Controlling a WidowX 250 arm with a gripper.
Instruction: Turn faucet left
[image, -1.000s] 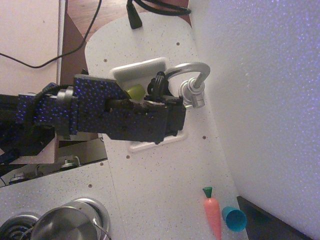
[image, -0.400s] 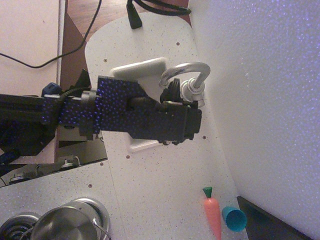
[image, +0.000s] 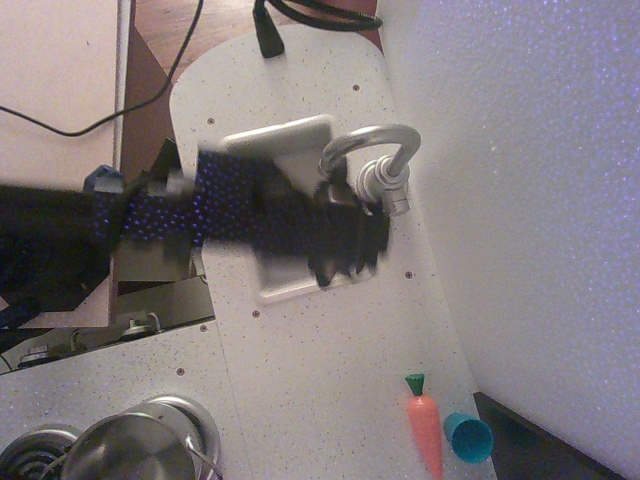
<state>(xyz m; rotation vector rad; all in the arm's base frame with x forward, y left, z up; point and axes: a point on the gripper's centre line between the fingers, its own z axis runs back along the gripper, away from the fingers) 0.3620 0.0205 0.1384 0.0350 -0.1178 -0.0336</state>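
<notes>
A blurry black arm reached across the bench to the tap.

The white speckled bench (image: 330, 380) was the biggest thing, and the blurry black robot arm (image: 200, 215) lay over its small white sink (image: 285, 135). The black pincer (image: 350, 235) was just beside the shiny silver curved faucet (image: 370, 150) near the white wall; I cannot tell if it was spread or pressed together. An orange toy carrot (image: 425, 425) lay beside a little blue cup (image: 468, 437).
</notes>
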